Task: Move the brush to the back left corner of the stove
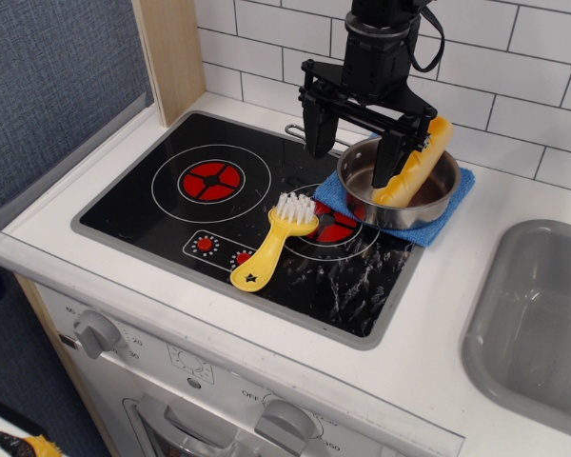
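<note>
While bristle-up, brush [272, 241] looks yellow.

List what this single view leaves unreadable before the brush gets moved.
- Gripper: open; the arm above is cut off by the top edge.
- Pot: far rim and handle partly hidden behind the gripper.
- Blue cloth: mostly covered by the pot.
- Sink: cut off by the right edge.

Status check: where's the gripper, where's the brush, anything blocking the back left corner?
Gripper open, empty, hanging above stove rear. Brush lying at front centre, bristles on right burner. Back left corner unobstructed.
</note>
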Action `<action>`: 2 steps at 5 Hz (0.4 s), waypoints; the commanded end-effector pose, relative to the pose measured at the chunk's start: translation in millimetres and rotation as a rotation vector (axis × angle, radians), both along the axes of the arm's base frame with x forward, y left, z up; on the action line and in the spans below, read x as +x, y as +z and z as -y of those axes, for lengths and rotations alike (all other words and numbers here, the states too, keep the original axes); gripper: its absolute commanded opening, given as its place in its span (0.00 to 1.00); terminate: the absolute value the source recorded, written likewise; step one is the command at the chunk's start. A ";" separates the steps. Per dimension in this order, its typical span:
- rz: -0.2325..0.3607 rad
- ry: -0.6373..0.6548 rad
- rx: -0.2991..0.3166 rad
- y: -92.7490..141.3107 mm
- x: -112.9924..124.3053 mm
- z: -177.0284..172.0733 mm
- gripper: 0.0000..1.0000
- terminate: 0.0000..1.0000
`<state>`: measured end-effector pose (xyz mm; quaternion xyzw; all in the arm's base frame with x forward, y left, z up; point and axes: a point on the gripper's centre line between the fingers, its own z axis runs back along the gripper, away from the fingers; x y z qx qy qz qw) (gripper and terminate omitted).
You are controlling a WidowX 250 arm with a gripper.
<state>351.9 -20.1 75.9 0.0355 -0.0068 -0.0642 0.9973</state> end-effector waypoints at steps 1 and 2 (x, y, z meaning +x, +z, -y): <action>0.000 0.000 0.000 0.0 0.0 0.0 1.00 0.00; 0.008 0.029 0.012 -0.2 -21.9 -10.8 1.00 0.00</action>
